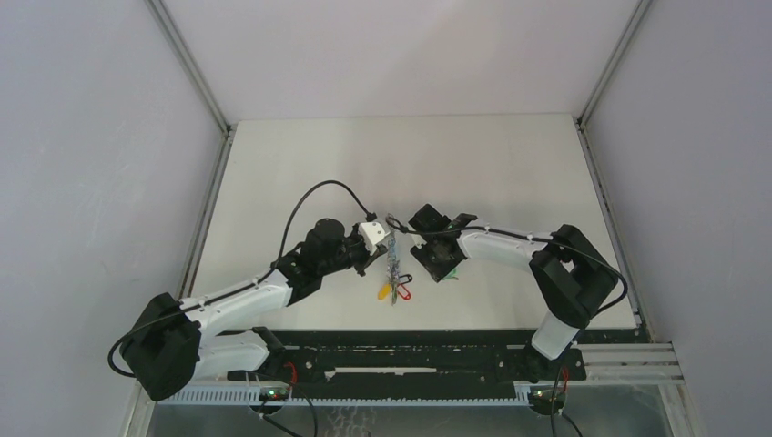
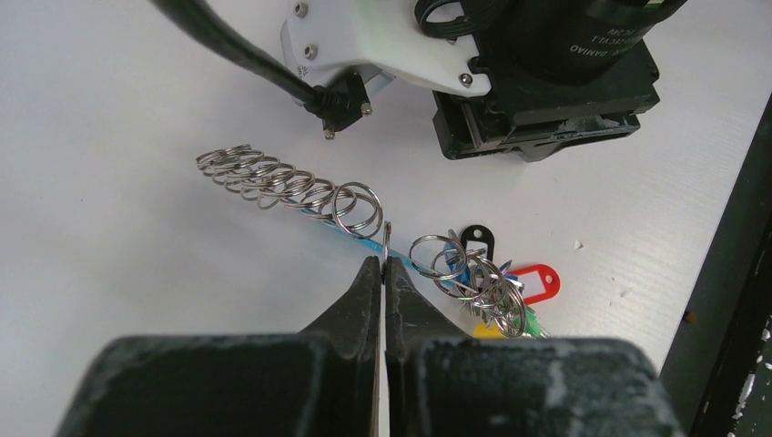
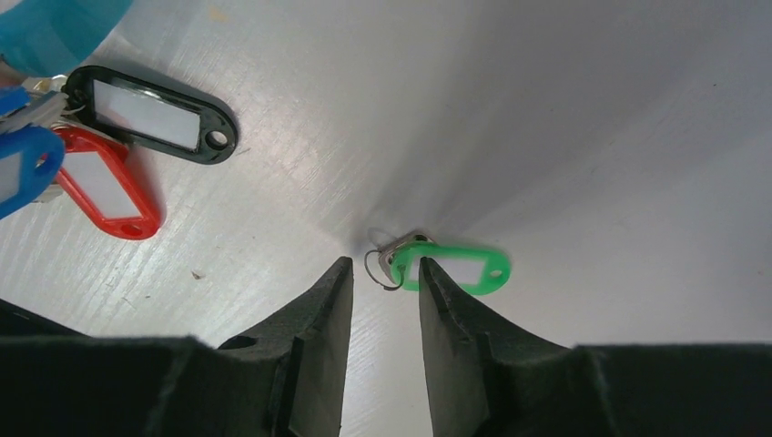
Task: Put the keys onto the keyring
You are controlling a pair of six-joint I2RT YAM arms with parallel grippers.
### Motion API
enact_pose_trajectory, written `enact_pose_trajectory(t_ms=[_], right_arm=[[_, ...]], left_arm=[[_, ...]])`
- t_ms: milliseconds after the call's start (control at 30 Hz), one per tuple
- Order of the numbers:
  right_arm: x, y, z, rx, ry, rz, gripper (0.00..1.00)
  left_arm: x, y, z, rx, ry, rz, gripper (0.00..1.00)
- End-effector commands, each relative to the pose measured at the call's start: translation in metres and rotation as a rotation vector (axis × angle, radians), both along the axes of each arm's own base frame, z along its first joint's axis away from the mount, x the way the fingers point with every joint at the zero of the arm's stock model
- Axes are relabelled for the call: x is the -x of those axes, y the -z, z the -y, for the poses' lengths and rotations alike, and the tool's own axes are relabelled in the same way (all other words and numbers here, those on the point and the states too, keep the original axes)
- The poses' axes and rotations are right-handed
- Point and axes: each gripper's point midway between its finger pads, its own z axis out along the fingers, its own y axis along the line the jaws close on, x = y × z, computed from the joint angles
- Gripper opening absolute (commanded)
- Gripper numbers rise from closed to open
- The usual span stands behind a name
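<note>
Left wrist: keyring (image 2: 300,191) pinched by L claw (image 2: 383,264), tips pressed together, at mid table (image 2: 109,137), prob. steadied for threading.
R claw (image 3: 382,273) spread over green key (image 3: 455,270), flat toward near edge, seemingly lined up for pickup.

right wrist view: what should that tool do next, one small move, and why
Probably ease the right tool down and close on the green key: its jaws stand apart, straddling the key's near end on the table, with nothing gripped. The left tool is shut on the keyring, so the key seems to be the missing piece.
</note>
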Motion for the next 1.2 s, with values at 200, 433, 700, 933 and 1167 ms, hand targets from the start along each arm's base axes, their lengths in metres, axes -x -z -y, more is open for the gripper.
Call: enact_pose_trajectory(t_ms=[200, 433, 700, 933, 1167], right_arm=[[-0.014, -0.014, -0.012, -0.033, 0.015, 0.049, 0.19], [-0.022, -0.021, -0.007, -0.069, 0.157, 0.053, 0.04], [-0.035, -0.026, 0.01, -0.07, 0.399, 0.059, 0.0], [-0.047, -0.026, 0.016, -0.052, 0.521, 0.079, 0.0], [-0.051, -0.037, 0.01, -0.099, 0.503, 0.094, 0.15]], left_arm=[[-0.004, -0.016, 0.01, 0.028, 0.022, 0.009, 0.0], [-0.003, -0.016, 0.011, 0.029, 0.029, 0.002, 0.0], [-0.002, -0.016, 0.013, 0.029, 0.038, -0.004, 0.0], [-0.002, -0.014, 0.014, 0.023, 0.041, -0.013, 0.0], [-0.002, -0.013, 0.014, 0.021, 0.042, -0.014, 0.0]])
